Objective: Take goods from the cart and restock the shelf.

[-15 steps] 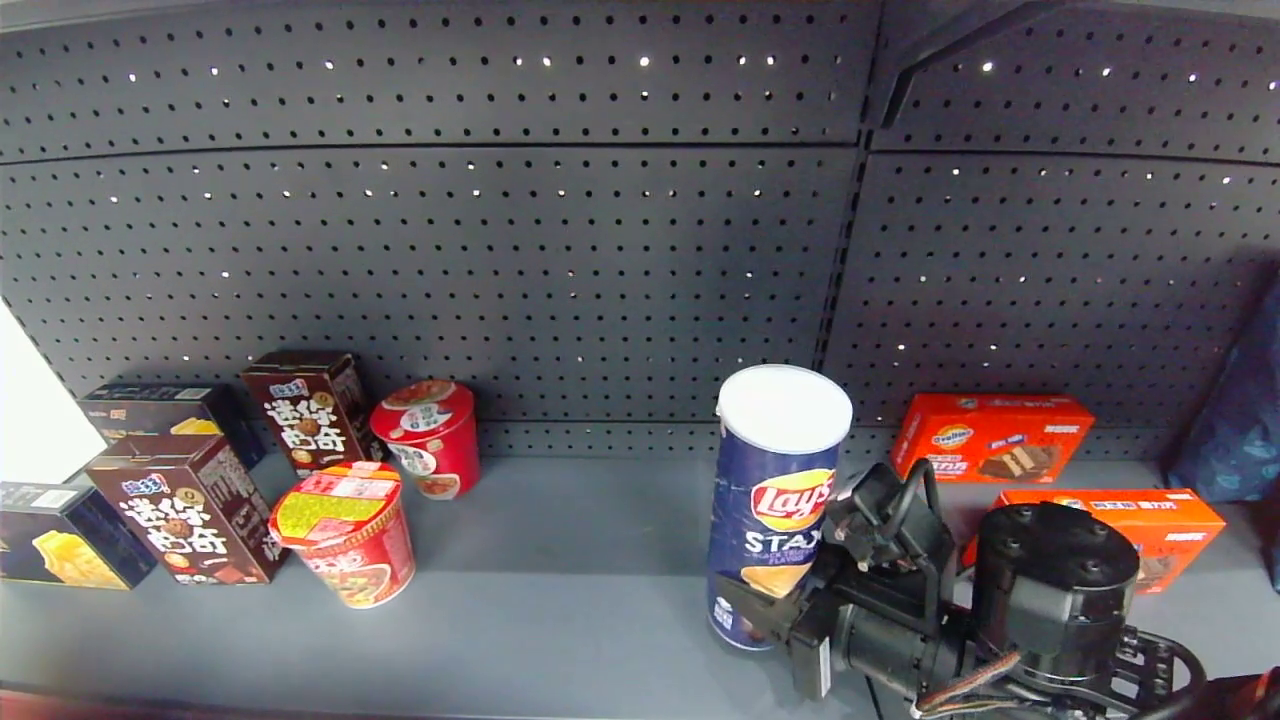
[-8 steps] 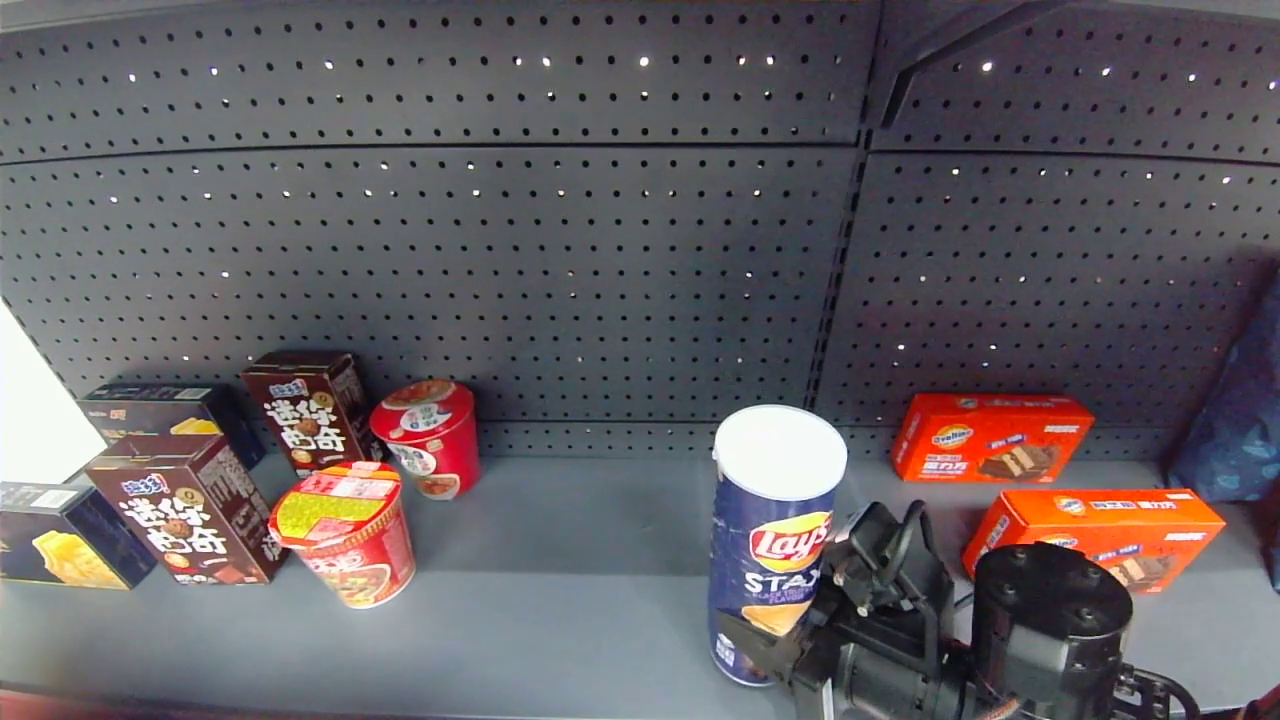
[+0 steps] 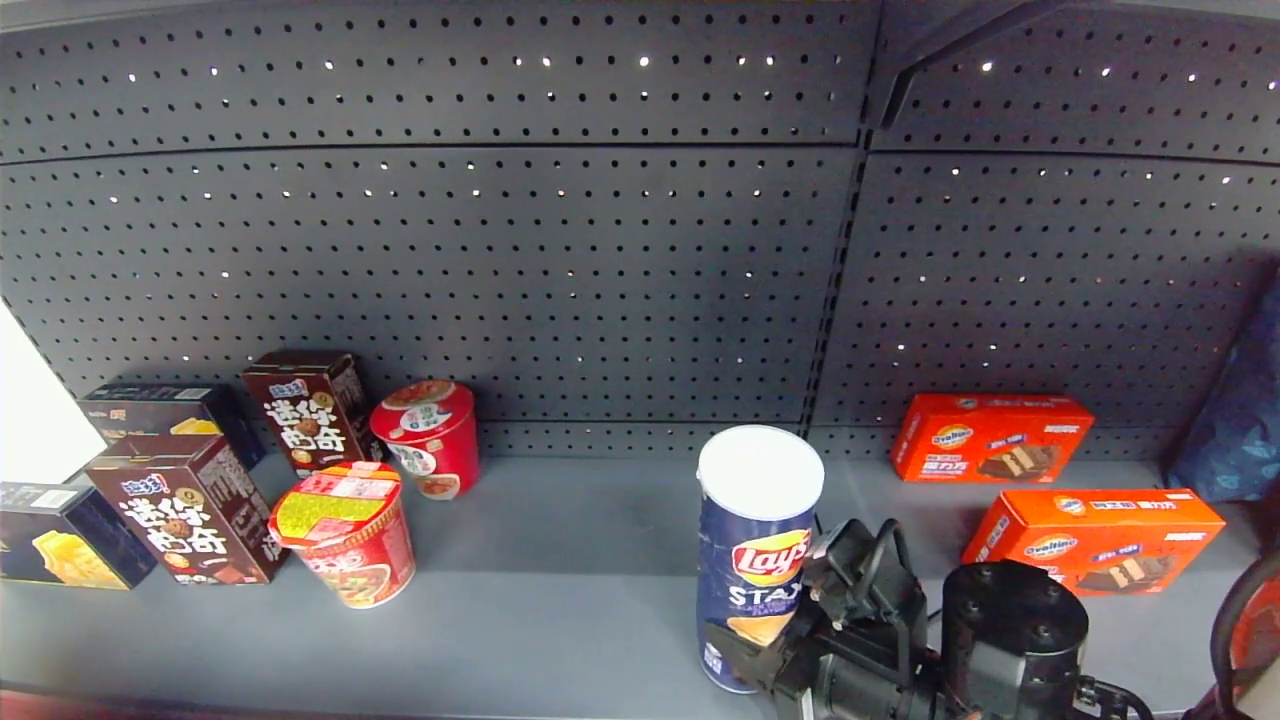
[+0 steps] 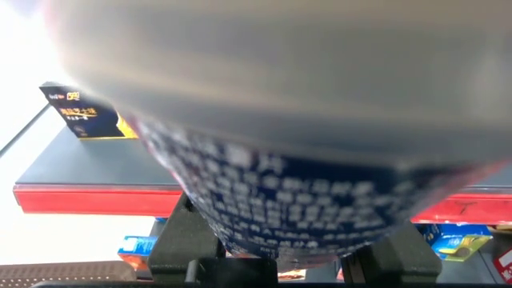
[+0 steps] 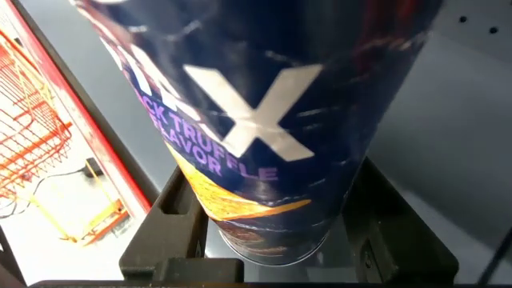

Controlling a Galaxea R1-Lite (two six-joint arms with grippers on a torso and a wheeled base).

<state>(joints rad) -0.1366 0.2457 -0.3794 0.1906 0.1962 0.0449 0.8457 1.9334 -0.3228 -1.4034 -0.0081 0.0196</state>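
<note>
Chip can noted upright at lower centre-right of the head view, over the front part of the grey shelf. Whether its base is seated on the shelf cannot be told. It is pinched low on the body by the right gripper, with the dark fingers pressed against opposite sides of the tube near its bottom rim. The can is judged light: a stiff cardboard cylinder with a glossy printed wrap and a flat white plastic lid. The wrap is likely slippery, and the wall could be dented by a hard squeeze. Being tall and narrow, it is judged easy to tip, so a hold nearer mid-height would be steadier. In the left wrist view a blue patterned pack is seen wedged in the left gripper, whose fingers appear closed on it. It is blurred, and whether it is soft or stiff cannot be told. Also recorded: a perforated metal back panel; two flat orange boxes at right; two tapered noodle cups and brown cartons at left; and an orange wire cart beyond the shelf's red edge.
</note>
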